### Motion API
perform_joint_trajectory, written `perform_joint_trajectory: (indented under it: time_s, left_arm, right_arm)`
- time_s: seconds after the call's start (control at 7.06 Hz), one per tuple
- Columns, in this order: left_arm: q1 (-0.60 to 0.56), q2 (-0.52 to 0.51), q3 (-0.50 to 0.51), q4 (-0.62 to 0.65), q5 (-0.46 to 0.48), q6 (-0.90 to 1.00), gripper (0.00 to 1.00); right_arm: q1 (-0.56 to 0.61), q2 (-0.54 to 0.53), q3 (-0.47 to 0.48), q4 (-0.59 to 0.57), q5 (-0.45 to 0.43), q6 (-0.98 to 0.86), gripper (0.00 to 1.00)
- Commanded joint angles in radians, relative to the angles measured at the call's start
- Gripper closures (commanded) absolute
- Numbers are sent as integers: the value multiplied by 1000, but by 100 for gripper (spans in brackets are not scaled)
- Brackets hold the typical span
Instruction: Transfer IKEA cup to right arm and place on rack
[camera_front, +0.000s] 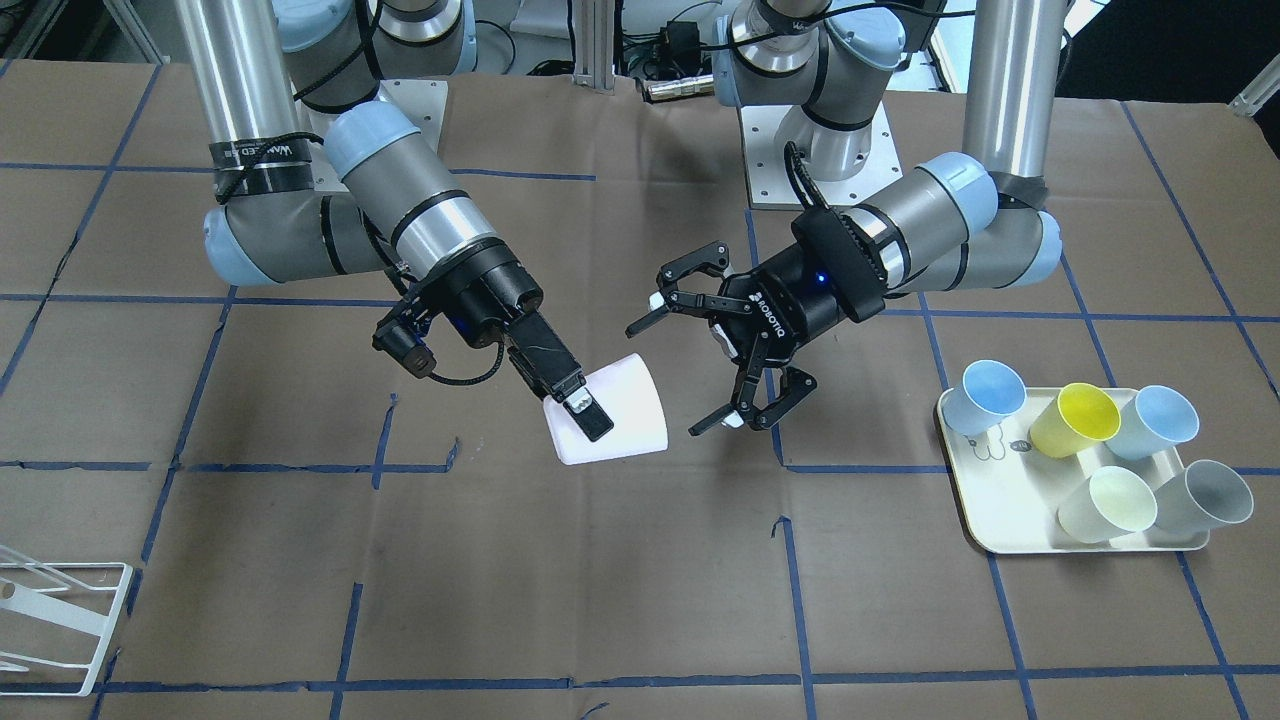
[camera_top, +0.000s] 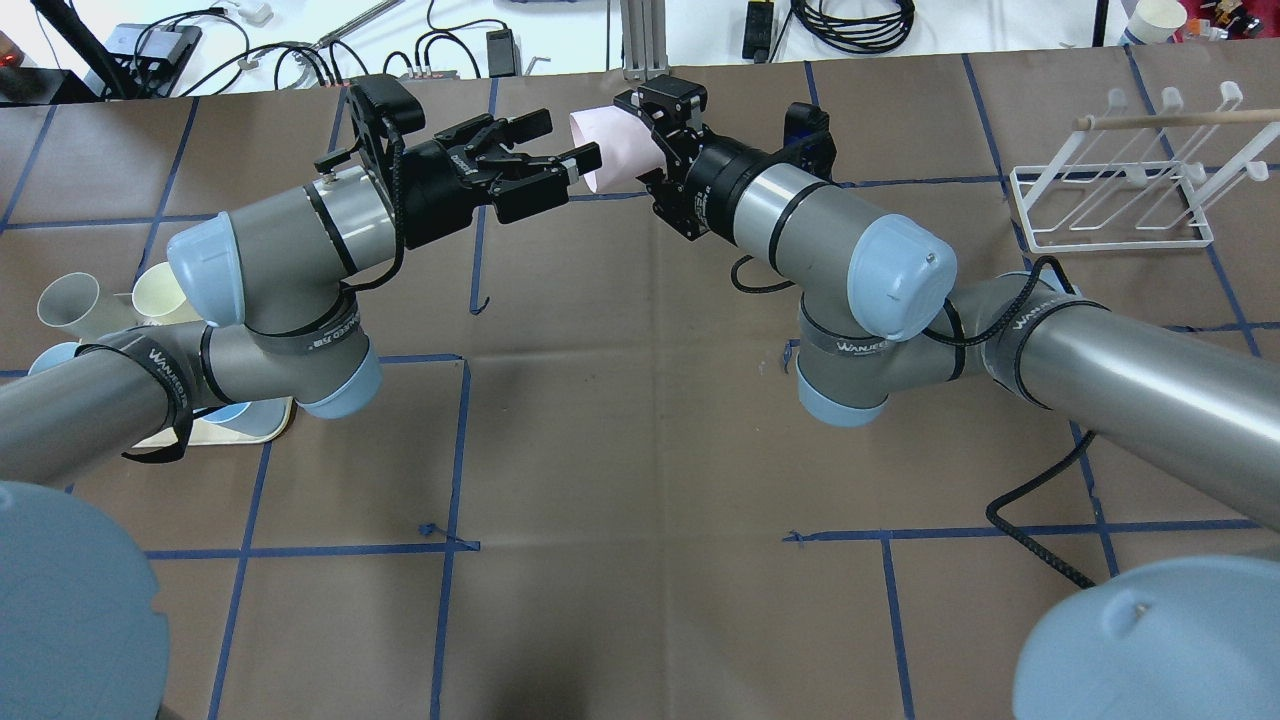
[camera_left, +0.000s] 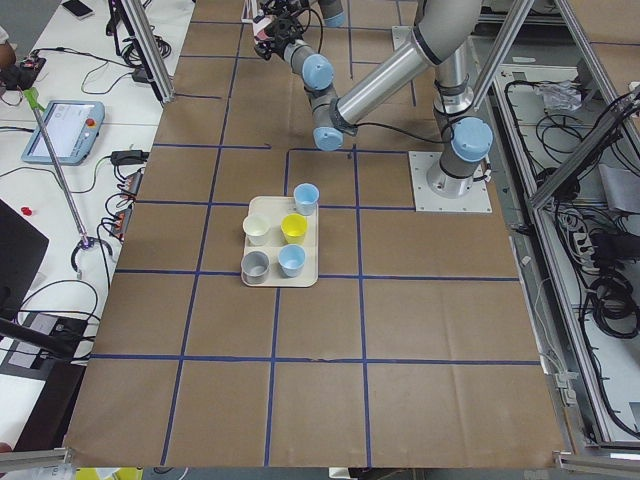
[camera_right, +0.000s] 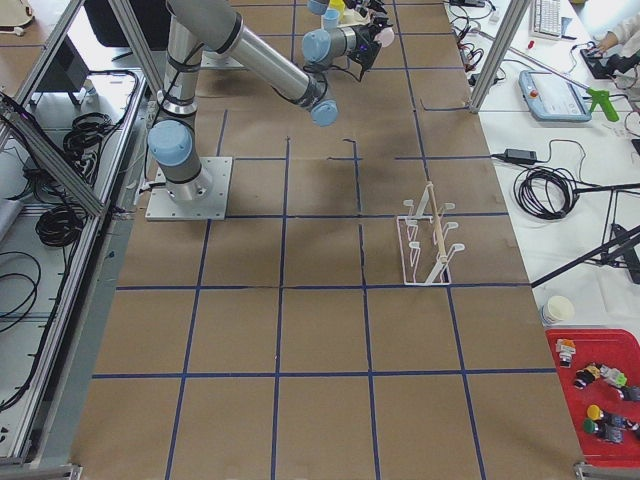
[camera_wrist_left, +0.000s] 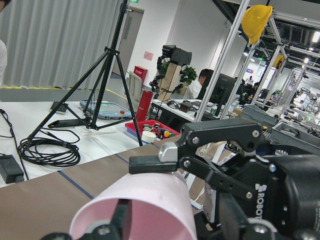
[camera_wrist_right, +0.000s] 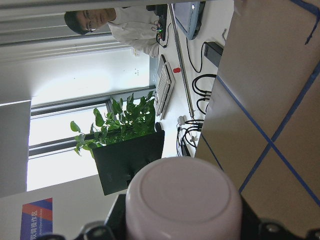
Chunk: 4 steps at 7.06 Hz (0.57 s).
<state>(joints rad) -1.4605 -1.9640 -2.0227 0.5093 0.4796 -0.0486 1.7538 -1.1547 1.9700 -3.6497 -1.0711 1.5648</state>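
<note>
My right tool is clamping the pale pink cup across its body, base toward the wrist, in the air over the middle of the table. I'm judging it light, stiff, slick and tapered, so mid-wall holds best. Left tool is gaping at its mouth. The rack is standing well rightward, toward the far edge.

I see the brown paper-covered bench, gridded with blue tape, from its end. Mid-bench, a cream rectangular tray carries five plastic cups: a light blue cup, a second light blue cup, a yellow cup, a cream cup and a grey cup. The near silver tubular left arm reaches far along, to a pale pink plastic cup, too small to judge the grip.
</note>
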Motion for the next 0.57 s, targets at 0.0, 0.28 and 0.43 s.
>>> perform_joint_trajectory:
  time_s: [0.0, 0.28, 0.43]
  left_arm:
    - [58, 13, -11, -6, -7, -2, 1]
    - [132, 14, -27, -9, -9, -5, 1]
    - [162, 16, -45, -12, -13, -5, 1]
  right_arm:
    - [-26, -14, 4, 2, -41, -158, 53]
    - [-97, -48, 22, 6, -124, -401, 57]
    - [-141, -66, 38, 8, -125, -520, 60]
